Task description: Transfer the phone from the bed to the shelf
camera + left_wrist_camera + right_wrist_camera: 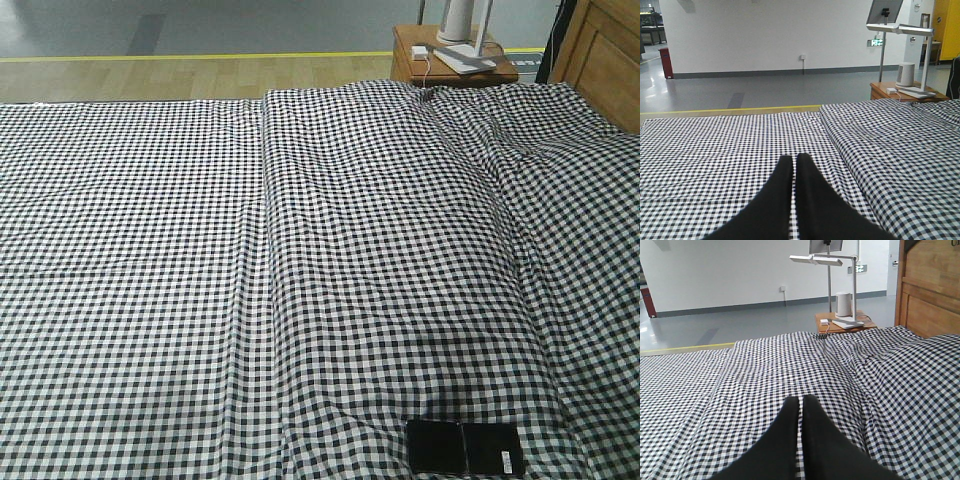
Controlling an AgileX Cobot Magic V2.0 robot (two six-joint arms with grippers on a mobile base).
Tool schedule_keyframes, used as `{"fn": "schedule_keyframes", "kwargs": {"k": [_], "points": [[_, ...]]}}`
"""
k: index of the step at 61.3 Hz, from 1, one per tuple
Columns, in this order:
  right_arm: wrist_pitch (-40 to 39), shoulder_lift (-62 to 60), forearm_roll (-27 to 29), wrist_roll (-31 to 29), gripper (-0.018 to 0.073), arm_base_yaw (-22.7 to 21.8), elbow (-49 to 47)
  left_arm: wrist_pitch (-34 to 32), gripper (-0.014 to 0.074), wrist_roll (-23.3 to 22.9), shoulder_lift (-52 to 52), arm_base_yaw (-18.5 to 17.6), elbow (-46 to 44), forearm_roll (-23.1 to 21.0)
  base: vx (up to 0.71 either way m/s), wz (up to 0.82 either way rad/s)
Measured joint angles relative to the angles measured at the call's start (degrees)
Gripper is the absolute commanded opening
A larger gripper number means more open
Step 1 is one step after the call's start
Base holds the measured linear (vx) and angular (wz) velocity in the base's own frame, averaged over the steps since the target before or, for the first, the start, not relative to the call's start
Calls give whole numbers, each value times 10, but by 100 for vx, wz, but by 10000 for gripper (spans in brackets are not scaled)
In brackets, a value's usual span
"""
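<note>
- A small orange-brown nightstand (pixel 408 62) stands past the far edge of the bed (pixel 150 250). It carries a white lamp (pixel 815 260) and a white cylinder (pixel 842 304).
- A wooden panel (pixel 932 290) rises at the right.
- The phone (pixel 465 447) lies flat on the checked sheet, at the near right of the front view.
- The left gripper (pixel 794 159) has its fingers nearly together with only a thin slit between them. It holds nothing.
- The right gripper (pixel 801 400) is likewise almost closed and empty.
- Both arms are held back, out of the front view, pointing toward the far wall.
</note>
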Motion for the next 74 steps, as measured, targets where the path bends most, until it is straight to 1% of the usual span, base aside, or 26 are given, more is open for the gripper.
{"fn": "schedule_keyframes", "kwargs": {"k": [74], "points": [[0,0,0,0,-5,0,0,0,1,0,0,0,0,0,0,0]]}}
